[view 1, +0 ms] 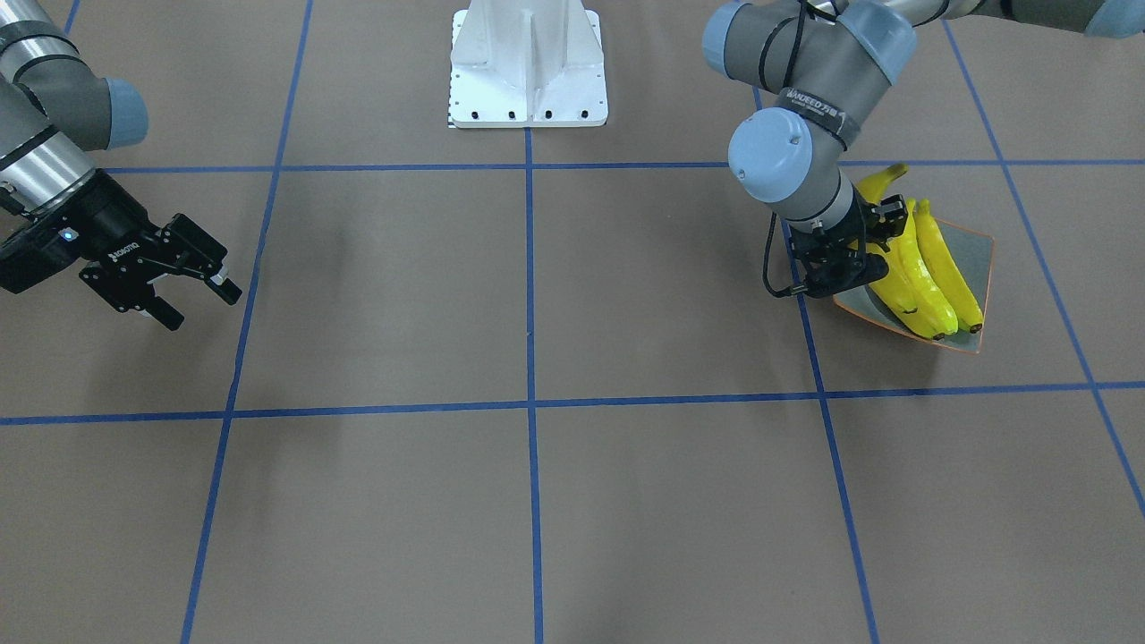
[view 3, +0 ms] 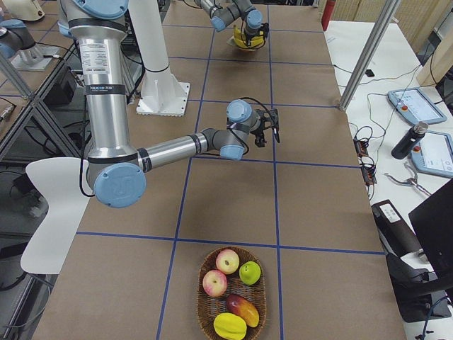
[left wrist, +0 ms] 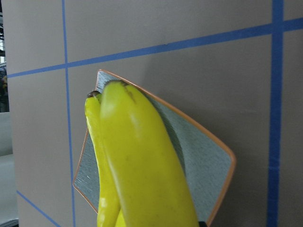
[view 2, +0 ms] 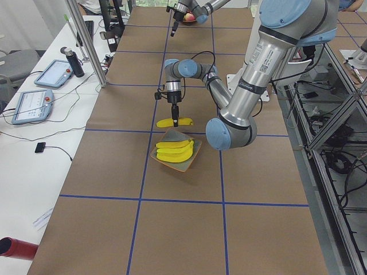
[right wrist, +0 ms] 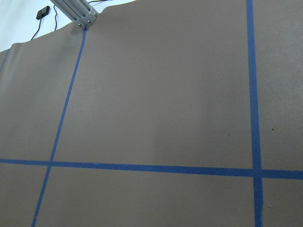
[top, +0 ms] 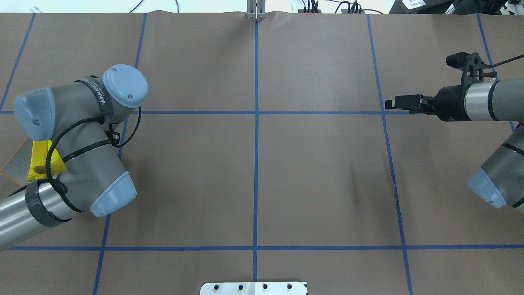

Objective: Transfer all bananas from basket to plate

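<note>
The square grey-green plate (view 1: 975, 255) with an orange rim holds three yellow bananas (view 1: 935, 277) side by side; it also shows in the left wrist view (left wrist: 203, 161). My left gripper (view 1: 850, 259) hangs at the plate's edge, shut on a fourth banana (view 1: 884, 179) that sticks out past the plate. That banana fills the left wrist view (left wrist: 142, 165), above the plate. My right gripper (view 1: 199, 288) is open and empty, far across the table. In the exterior right view the basket (view 3: 201, 301) holds no banana that I can make out.
The basket holds apples (view 3: 226, 261), a mango and a yellow fruit, at the table's end on my right. The white robot base (view 1: 528, 67) stands at the middle. Blue tape lines cross the brown table. Tablets and cables lie on a side bench (view 3: 425, 134).
</note>
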Controlling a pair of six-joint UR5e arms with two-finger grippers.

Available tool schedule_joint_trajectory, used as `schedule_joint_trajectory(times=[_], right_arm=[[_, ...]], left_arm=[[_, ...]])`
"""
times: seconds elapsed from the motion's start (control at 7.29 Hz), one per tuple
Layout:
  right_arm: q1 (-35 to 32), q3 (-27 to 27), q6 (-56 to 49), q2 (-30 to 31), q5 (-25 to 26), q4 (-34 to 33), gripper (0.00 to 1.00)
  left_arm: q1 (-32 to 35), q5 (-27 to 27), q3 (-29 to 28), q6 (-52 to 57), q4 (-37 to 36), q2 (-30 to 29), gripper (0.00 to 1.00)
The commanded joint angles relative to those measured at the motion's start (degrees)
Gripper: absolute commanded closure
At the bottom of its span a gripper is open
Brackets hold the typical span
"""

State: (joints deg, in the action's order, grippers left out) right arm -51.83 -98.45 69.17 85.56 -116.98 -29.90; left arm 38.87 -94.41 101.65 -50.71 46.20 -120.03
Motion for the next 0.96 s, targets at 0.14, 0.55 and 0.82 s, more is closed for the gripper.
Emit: schedule_joint_trajectory(times=[0.14, 0.55, 0.82], right_arm=[[0.07, 0.02, 0.00, 0.04, 0.00, 0.01, 0.00], [-0.20, 0.02, 0.08, 0.04, -0.09, 0.01, 0.00], [-1.07, 0.02, 0.00, 0.13, -0.96, 0.01, 0.00]], left_arm=[[-0.02, 3.18, -4.61, 0.43, 0.38, -0.12, 1.00], [-0.02, 3.53, -5.76, 0.43, 0.55, -0.12, 0.61], [-0.02, 4.24, -6.20, 0.43, 0.56, -0.12, 0.00]])
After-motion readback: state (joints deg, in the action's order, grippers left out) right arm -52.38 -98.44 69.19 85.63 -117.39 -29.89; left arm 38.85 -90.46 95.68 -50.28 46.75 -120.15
